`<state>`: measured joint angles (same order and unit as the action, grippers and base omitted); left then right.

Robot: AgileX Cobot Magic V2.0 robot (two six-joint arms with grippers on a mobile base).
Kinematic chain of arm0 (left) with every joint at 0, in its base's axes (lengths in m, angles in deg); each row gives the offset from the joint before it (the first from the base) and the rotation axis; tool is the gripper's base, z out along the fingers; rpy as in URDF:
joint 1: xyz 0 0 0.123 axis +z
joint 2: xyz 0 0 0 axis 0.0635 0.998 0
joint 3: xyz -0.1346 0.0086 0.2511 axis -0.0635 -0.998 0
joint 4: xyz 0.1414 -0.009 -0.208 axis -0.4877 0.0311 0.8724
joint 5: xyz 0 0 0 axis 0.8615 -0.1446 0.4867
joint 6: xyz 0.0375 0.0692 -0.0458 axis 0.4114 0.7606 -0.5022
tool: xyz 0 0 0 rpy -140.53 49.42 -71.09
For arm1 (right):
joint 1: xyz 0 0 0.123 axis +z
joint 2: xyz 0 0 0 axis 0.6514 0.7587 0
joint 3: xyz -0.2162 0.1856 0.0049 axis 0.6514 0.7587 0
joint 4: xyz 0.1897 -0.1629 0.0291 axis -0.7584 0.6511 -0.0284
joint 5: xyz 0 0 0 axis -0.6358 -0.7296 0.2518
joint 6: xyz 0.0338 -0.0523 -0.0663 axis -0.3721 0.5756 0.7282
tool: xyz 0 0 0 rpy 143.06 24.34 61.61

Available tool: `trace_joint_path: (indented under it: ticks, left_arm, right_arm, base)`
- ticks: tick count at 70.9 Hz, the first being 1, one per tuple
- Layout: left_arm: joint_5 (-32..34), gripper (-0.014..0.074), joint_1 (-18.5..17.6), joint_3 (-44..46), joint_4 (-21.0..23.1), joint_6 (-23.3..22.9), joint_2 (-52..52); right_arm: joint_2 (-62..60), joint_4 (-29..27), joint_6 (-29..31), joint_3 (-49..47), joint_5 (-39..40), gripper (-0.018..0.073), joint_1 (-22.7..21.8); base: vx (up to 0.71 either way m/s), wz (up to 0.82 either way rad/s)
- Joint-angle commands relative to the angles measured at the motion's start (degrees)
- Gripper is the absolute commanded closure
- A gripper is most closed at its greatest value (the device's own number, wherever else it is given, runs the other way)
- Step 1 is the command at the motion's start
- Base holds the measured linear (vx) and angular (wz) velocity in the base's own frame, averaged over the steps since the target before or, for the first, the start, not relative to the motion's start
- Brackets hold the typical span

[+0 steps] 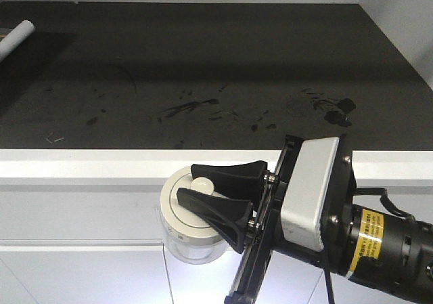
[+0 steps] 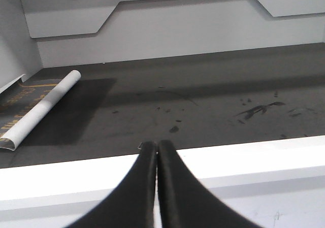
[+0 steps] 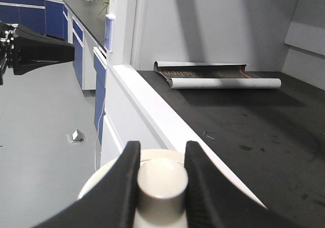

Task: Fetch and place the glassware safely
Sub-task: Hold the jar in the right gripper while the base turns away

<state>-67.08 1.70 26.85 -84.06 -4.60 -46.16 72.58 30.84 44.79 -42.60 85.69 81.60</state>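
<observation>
Right pincer [image 1: 189, 183]: the two black fingers [image 1: 223, 212] are closed part-way onto the central knob [image 1: 201, 184] of the jar lid, one on each side. Right wrist view confirms it, with the pincer [image 3: 162, 154] pressing the cream knob [image 3: 161, 180] from left and right

Glass jar [image 1: 191, 250]: small, squat and clear, under a wide cream-white round lid [image 1: 177, 212] with small marks on its rim. It is carried by the knob, upright, just in front of the white front edge [image 1: 101, 163] of the surface [image 1: 203, 53]. It is off the dark top and level with the pale cabinet fronts [image 1: 74, 216] below

Left pincer [image 2: 156, 147]: fingers pressed fully together, tips touching, nothing between them. It points at the white edge [image 2: 254, 162] of the same surface

Surface top: matt black, with scuffs and dark smears [image 1: 196, 104] toward the middle and right. A rolled sheet [image 2: 45, 106] lies on it at the far left, near the back wall and well apart from the jar. The roll [image 3: 223, 80] has printed lettering on the inner face, too small to read

Background in right wrist view: blue-fronted cabinets [image 3: 30, 20], grey floor [image 3: 45, 136]
</observation>
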Motion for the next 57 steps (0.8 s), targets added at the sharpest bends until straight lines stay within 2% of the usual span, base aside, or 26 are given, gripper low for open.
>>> trace_joint_path:
  ticks: [1,31,57]
  left_arm:
    - [3.85,0.0603,-0.09,1.35,0.38,-0.17,0.51]
    - [3.85,0.0603,-0.09,1.35,0.38,-0.17,0.51]
    - [3.85,0.0603,-0.09,1.35,0.38,-0.17,0.51]
  right_arm:
    - [-1.51,-1.69,0.2,-1.63,4.98,0.0563,0.01]
    - [-1.51,-1.69,0.2,-1.63,4.98,0.0563,0.01]
    - [-1.51,-1.64,0.2,-1.63,4.98,0.0563,0.01]
  base:
    - [-0.01,0.03]
    - [-0.04,0.15]
    - [-0.13,0.51]
